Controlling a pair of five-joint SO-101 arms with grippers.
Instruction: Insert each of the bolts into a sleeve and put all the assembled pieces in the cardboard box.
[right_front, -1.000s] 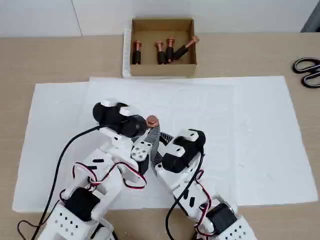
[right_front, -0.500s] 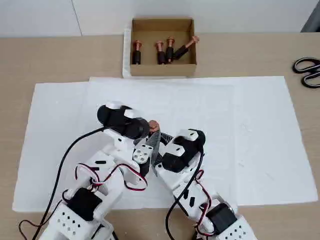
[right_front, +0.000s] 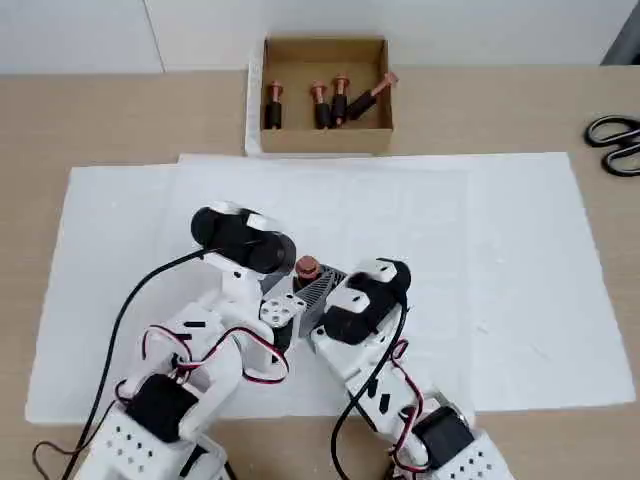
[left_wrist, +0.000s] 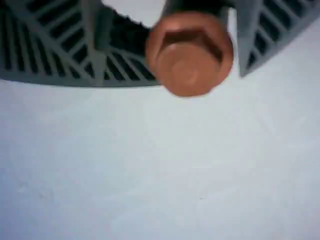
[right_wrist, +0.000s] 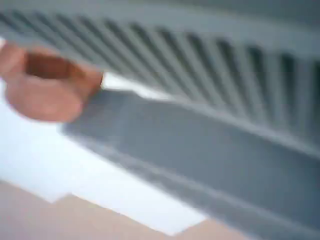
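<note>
Copper-headed bolt (right_front: 307, 266) sits clamped in the right gripper (left_wrist: 187, 35), over the white sheet (right_front: 500, 250). Just beside it is the left gripper (right_front: 322, 286), whose grip I cannot tell. Well ahead lies the box (right_front: 327, 141).

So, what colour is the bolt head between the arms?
Copper. The head shows best in the left wrist view.

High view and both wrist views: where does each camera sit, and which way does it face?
High view: fixed overhead, looking down on the white foam sheet and brown cardboard box; two white-and-black arms show.
Left wrist view: on the left arm, close above the sheet; left gripper flanks a copper hex-head bolt.
Right wrist view: on the right arm, facing sheet and tan table; right gripper shows.
Shared: all three show the bolt.
</note>
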